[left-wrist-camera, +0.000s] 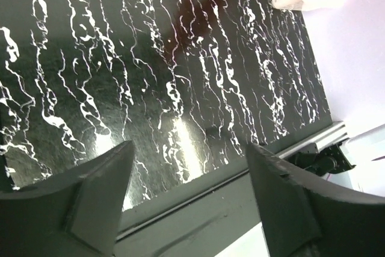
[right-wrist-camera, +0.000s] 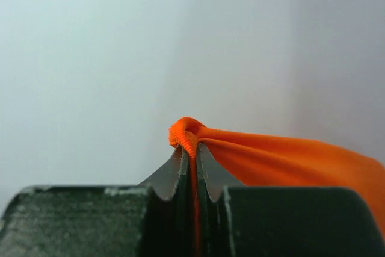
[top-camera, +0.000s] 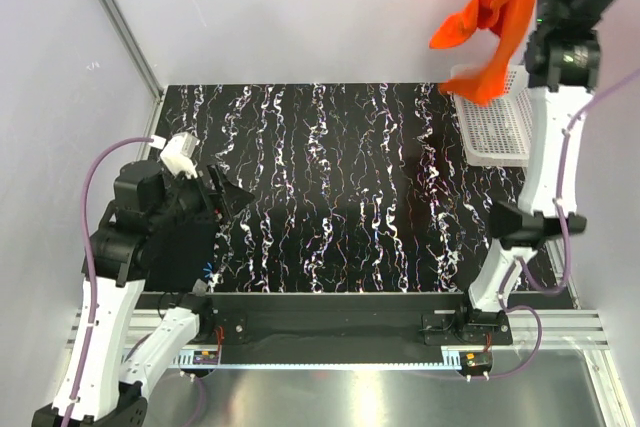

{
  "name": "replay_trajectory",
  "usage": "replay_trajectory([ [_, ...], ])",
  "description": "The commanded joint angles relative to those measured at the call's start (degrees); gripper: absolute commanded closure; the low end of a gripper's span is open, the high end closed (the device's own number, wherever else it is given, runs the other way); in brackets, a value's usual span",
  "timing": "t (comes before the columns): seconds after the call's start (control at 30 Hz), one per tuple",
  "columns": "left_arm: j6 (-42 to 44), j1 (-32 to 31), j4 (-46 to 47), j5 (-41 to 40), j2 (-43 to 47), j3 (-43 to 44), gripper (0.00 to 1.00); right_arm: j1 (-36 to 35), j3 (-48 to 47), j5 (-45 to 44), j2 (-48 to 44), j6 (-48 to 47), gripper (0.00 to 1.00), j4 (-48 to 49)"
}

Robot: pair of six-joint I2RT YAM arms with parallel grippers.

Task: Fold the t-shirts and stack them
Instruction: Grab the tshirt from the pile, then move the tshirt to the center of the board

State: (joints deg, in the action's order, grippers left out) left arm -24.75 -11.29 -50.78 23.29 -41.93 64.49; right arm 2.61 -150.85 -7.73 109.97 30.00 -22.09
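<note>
At the near left, the left gripper (left-wrist-camera: 187, 154) hovers well above the mat (top-camera: 340, 177), fingers spread wide and holding nothing. At the far right, a basket (top-camera: 495, 137) sits at the mat's corner. High over it, the right gripper (right-wrist-camera: 191, 151) pinches a bunched fold of the orange shirt (top-camera: 495, 17). The shirt hangs crumpled and twisted, its lowest tip by the basket's far rim. The step in hand looks like fetching the shirt for folding. Next it likely needs carrying nearer and leftward, then spreading flat on the mat, the free gripper taking a second edge.
</note>
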Motion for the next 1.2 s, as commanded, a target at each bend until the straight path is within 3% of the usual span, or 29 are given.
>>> replay_trajectory([
  [0.0, -1.35, 0.3, 1.21, 1.59, 2.47, 0.02, 0.15, -1.2, -2.0, 10.17, -8.45, 4.09, 1.0, 4.33],
  [0.17, -4.68, 0.3, 2.97, 2.72, 3.79, 1.6, 0.03, -2.08, 6.77, 20.0, -18.62, 11.91, 1.0, 3.98],
  [0.27, -7.06, 0.13, 4.99, 6.24, 3.61, 1.87, 0.03, -2.26, 20.55, 26.49, -26.53, 18.76, 0.98, 3.72],
  [0.37, -8.99, 0.13, 7.27, 8.26, 2.82, 1.96, 0.02, -2.26, 37.24, 36.85, -33.3, 23.34, 0.89, 3.63],
  [0.4, -9.35, 0.21, 7.8, 8.44, 2.3, 2.13, 0.02, -2.26, 46.86, 39.43, -34.99, 25.61, 0.85, 3.72],
  [0.43, -10.13, 0.13, 8.76, 8.61, 0.81, 2.31, 0.03, -3.39, 51.92, 41.89, -36.48, 26.07, 0.74, 3.89],
  [0.53, -12.15, 0.13, 10.35, 8.61, -3.74, 3.18, 0.06, -4.28, 71.34, 50.95, -40.62, 25.38, 0.6, 3.89],
  [0.6, -13.3, -0.66, 11.41, 7.57, -6.83, 4.23, 0.1, -5.68, 82.75, 51.85, -41.77, 21.45, 0.54, 3.55],
  [0.67, -14.09, -5.74, 11.58, 3.01, -13.04, 6.16, 0.11, -8.14, 87.37, 48.87, -42.29, 18.27, 0.43, 2.66],
  [0.73, -13.31, -14.84, 11.59, -3.9, -17.81, 9.94, 0.11, -8.24, 92.21, 49.73, -41.6, 16.77, 0.41, 2.14],
  [0.83, -12.95, -22.17, 11.67, -7.2, -29.23, 14.25, 0.11, -8.67, 93.63, 47.2, -41.15, 9.13, 0.4, -4.42],
  [1.0, -10.76, -27.2, 12.02, -5.53, -43.46, 15.85, 0.14, -9.2, 99.05, 43.76, -44.14, 5.16, 0.34, -9.56],
  [1.17, -8.82, -29.84, 15.53, -5.18, -50.26, 13.65, 0.25, -9.2, 102.07, 43.06, -41.78, 3.31, 0.41, -10.87],
])
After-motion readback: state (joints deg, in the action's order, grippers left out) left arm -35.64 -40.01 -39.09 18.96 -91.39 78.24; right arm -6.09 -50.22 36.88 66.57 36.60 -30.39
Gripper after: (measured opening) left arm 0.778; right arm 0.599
